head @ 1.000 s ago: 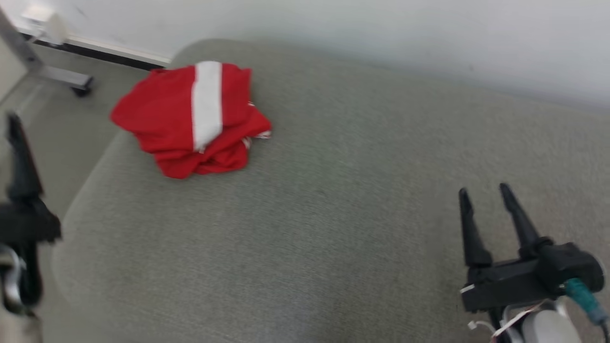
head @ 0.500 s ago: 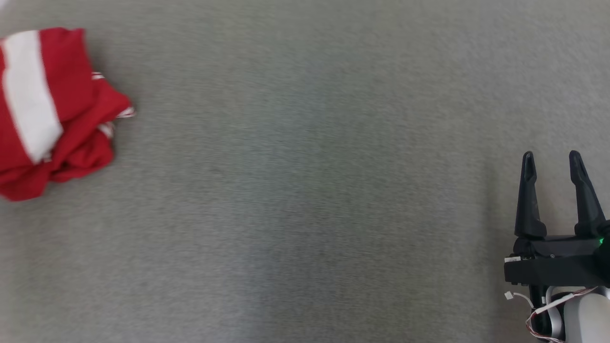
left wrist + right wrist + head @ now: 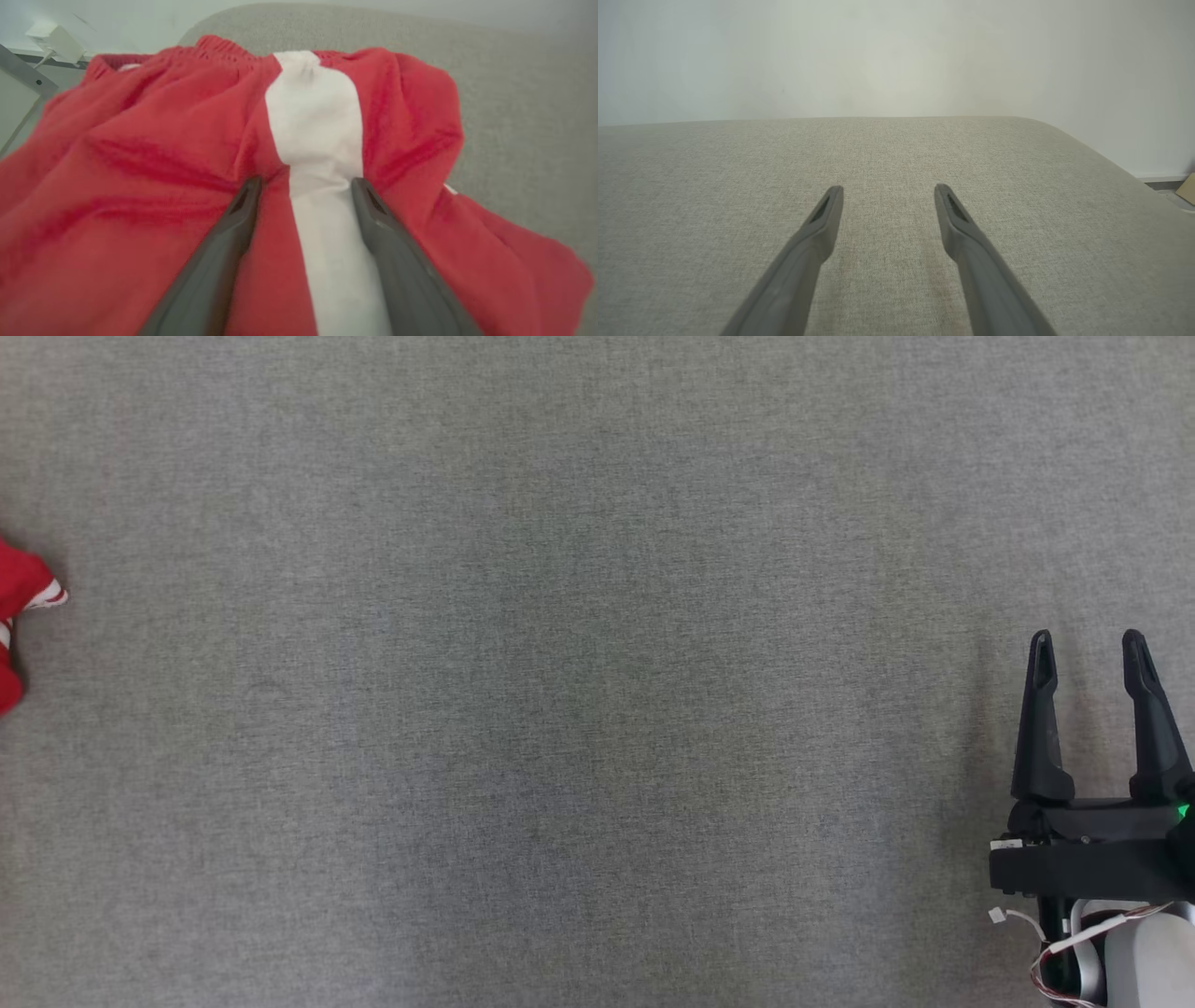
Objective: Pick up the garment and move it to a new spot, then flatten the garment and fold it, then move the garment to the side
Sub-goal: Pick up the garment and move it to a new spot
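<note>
garment [image 3: 14,579] cut off by head view's left edge, far left of right gripper [image 3: 1088,644] jaws. Left wrist view: it runs off frame below left gripper [image 3: 303,184] jaws; tip contact unclear.

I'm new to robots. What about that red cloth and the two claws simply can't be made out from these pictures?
- Head view: most of the garment lies beyond the left edge.
- Left wrist view: the garment is crumpled, so its own folds hide what kind it is; its lower part runs off the bottom edge.
- Left wrist view: whether the open left gripper touches the cloth cannot be told.
- Head view: the right gripper has its arm cut off by the lower right corner.
</note>
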Robot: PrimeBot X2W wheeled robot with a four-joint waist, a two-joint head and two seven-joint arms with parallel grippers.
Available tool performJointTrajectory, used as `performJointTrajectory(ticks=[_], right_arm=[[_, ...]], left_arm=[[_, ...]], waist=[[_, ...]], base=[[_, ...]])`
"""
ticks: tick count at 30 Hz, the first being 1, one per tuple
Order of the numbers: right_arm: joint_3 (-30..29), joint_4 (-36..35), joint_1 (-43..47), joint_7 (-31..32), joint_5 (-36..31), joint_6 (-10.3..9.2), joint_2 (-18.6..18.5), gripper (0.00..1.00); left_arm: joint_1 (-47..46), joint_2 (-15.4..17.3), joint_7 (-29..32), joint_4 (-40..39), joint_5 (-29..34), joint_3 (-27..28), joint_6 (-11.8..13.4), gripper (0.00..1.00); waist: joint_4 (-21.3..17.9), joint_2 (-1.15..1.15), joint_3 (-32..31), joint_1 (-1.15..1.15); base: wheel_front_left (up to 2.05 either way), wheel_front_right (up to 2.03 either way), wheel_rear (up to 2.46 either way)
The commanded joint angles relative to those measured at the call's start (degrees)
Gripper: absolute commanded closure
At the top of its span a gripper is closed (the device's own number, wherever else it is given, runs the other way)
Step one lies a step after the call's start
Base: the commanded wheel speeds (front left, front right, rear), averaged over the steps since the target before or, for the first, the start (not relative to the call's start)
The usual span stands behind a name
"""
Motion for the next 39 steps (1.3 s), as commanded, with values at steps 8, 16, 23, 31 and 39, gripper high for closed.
performJointTrajectory(ticks=[8,16,23,31,39], right_arm=[[1.0,0.4,0.4,-0.3,-0.3,0.18,0.2,0.0],[1.5,1.9,0.9,-0.3,0.6,0.18,0.1,0.0],[1.9,3.9,1.8,-0.3,1.4,0.18,0.4,0.0],[2.4,5.5,2.7,-0.4,3.4,0.18,1.0,0.0],[4.1,7.1,3.8,-0.4,5.8,0.18,1.3,0.0]], left_arm=[[0.9,1.2,3.5,2.2,-4.4,-4.3,0.1,1.0],[-2.4,3.0,-9.4,4.1,0.4,-6.0,1.4,1.0],[-7.3,4.0,-17.6,0.8,4.0,-8.3,1.3,1.0],[-13.8,2.0,-16.0,-13.6,5.5,-12.4,0.8,1.0],[-13.4,-3.3,-9.8,-26.2,4.5,-18.1,0.8,1.0]], waist=[[0.3,-0.01,-1.1,-0.01],[1.4,-0.01,-4.5,-0.01],[2.7,-0.01,-8.8,-0.01],[0.4,-0.01,-13.2,-0.01],[-6.9,-0.01,-16.4,-0.01]], base=[[0.0,0.0,0.0],[0.0,0.0,0.0],[0.0,0.0,0.0],[0.0,0.0,0.0],[0.0,0.0,0.0]])
